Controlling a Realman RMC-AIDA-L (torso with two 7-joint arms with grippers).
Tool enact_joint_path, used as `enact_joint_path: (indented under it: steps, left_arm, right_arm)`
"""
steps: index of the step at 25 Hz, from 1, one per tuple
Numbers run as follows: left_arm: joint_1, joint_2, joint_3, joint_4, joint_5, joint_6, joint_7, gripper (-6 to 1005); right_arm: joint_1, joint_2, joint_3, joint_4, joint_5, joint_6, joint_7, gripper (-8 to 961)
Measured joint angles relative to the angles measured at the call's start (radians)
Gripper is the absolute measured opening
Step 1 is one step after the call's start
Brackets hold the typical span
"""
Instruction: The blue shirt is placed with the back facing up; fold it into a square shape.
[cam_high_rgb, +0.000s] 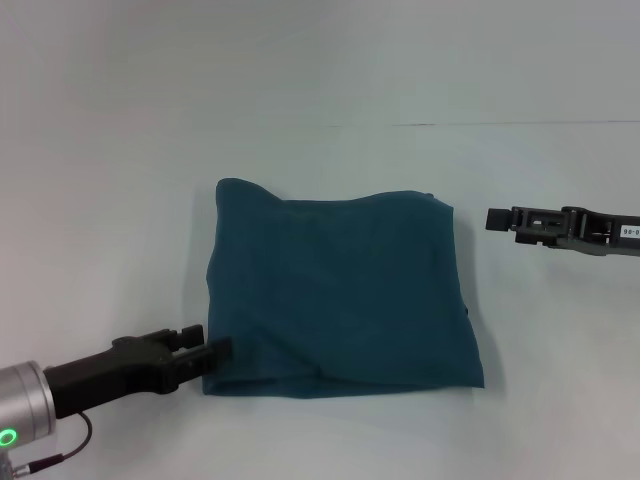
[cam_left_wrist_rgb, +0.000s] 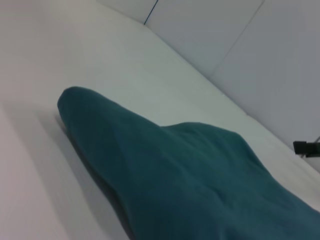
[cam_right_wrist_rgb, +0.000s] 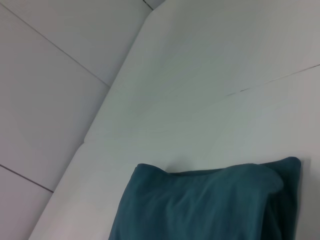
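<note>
The blue shirt (cam_high_rgb: 340, 290) lies on the white table (cam_high_rgb: 330, 80) folded into a rough square, with a rumpled ridge along its near edge. My left gripper (cam_high_rgb: 205, 343) is at the shirt's near left corner, open, its lower fingertip just touching the cloth edge. My right gripper (cam_high_rgb: 497, 218) hovers a short way off the shirt's far right corner, apart from it. The left wrist view shows the shirt (cam_left_wrist_rgb: 190, 180) close up and the right gripper (cam_left_wrist_rgb: 306, 147) far off. The right wrist view shows the shirt (cam_right_wrist_rgb: 210, 205) from the other side.
A thin seam (cam_high_rgb: 480, 124) runs across the far part of the table. Pale wall panels (cam_right_wrist_rgb: 55, 85) stand beyond the table's edge. Bare table surface surrounds the shirt on all sides.
</note>
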Motion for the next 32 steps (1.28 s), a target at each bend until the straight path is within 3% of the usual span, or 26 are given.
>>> enact_joint_path:
  steps: [22,32]
  left_arm:
    - [-0.032,0.0,0.091,0.006,0.038,-0.066,0.0,568]
    - [-0.037,0.001,0.094,0.012,0.038,-0.063,-0.002,195]
  right_arm:
    - [0.001,0.0,0.005,0.0,0.0,0.0,0.002,915]
    - [0.001,0.0,0.005,0.0,0.0,-0.001,0.003,916]
